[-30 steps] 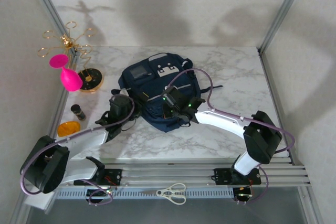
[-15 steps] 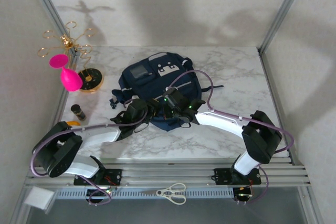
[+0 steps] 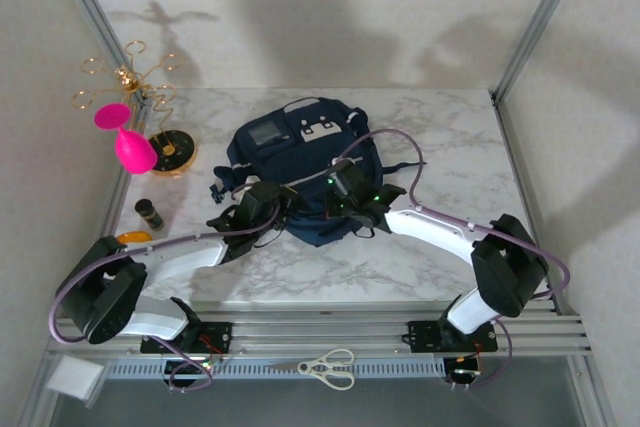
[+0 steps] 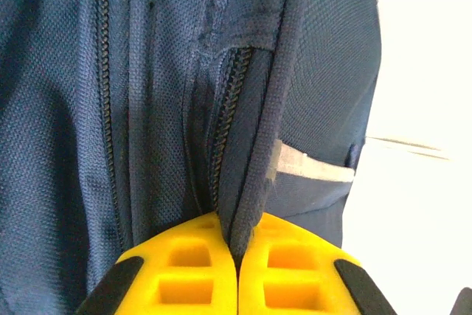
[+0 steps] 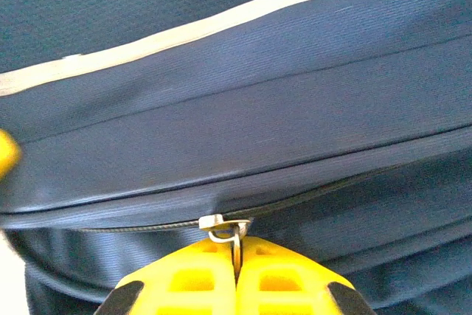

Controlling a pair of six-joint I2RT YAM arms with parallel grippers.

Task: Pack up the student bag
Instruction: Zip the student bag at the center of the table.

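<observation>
left gripper [image 4: 237, 262], right gripper [image 5: 237, 257] pinching student bag [image 3: 300, 154]

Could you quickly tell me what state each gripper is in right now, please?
Left gripper: closed, pinching a fabric edge of the student bag.
Right gripper: closed on the bag's zipper pull.

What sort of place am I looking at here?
Probably a robot test booth: a left arm and right arm bolted to a metal rail, a marble-look table boxed in by plain panels, and props like a student bag and gold stand.
</observation>
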